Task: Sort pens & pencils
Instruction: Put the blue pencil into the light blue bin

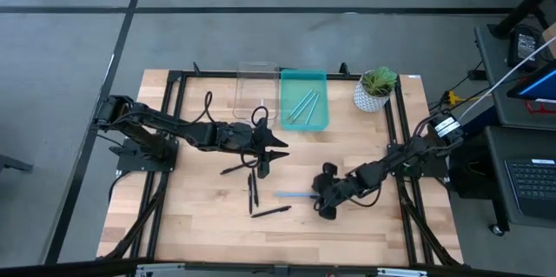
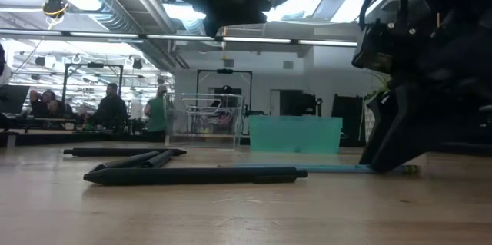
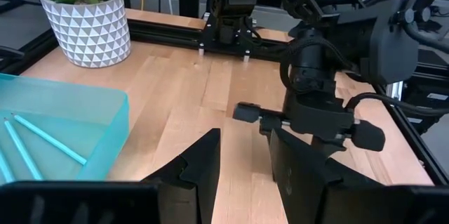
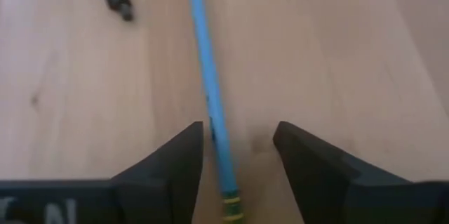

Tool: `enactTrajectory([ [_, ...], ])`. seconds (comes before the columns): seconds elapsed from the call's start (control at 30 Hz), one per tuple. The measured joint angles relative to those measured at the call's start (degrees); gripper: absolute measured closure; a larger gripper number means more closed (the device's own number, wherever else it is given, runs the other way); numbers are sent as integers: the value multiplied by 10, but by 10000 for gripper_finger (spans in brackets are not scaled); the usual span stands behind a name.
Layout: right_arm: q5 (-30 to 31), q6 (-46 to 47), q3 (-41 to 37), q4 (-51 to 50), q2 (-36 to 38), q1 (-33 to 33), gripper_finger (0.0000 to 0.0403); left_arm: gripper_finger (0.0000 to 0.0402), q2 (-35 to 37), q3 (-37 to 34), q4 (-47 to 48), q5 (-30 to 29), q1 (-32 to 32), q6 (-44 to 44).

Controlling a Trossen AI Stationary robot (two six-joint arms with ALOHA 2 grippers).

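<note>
A blue pencil (image 1: pixel 294 195) lies flat on the wooden table, and my right gripper (image 1: pixel 323 201) is low over its right end. In the right wrist view my right gripper (image 4: pixel 238 140) is open, its fingers standing on either side of the blue pencil (image 4: pixel 208 90); I cannot tell whether they touch it. Black pens (image 1: pixel 236 168) (image 1: pixel 254 192) (image 1: pixel 271 212) lie left of it. My left gripper (image 1: pixel 271 149) hovers above the pens, open and empty (image 3: pixel 243 155). A teal tray (image 1: pixel 323 121) holds several blue pencils (image 1: pixel 304 105).
A clear container (image 1: pixel 255 95) stands left of the teal tray at the far side. A potted plant (image 1: pixel 375 89) sits at the far right corner. Black frame rails (image 1: pixel 401 138) run along the table's sides. In the low view, people (image 2: pixel 111 110) stand in the room beyond.
</note>
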State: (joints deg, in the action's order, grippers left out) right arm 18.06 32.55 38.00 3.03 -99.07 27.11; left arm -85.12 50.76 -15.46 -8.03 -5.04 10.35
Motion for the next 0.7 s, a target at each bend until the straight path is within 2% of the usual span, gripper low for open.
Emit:
enactTrajectory([
  [0.33, 19, 24, -2, -6, 0, -2, 239, 280, 0, 0, 0, 0, 0, -4],
  [0.57, 57, 162, -2, -20, 0, -2, 269, 280, 0, 0, 0, 0, 0, -4],
  [0.7, 72, 186, -2, -29, -1, -3, 290, 280, 0, 0, 0, 0, 0, -4],
])
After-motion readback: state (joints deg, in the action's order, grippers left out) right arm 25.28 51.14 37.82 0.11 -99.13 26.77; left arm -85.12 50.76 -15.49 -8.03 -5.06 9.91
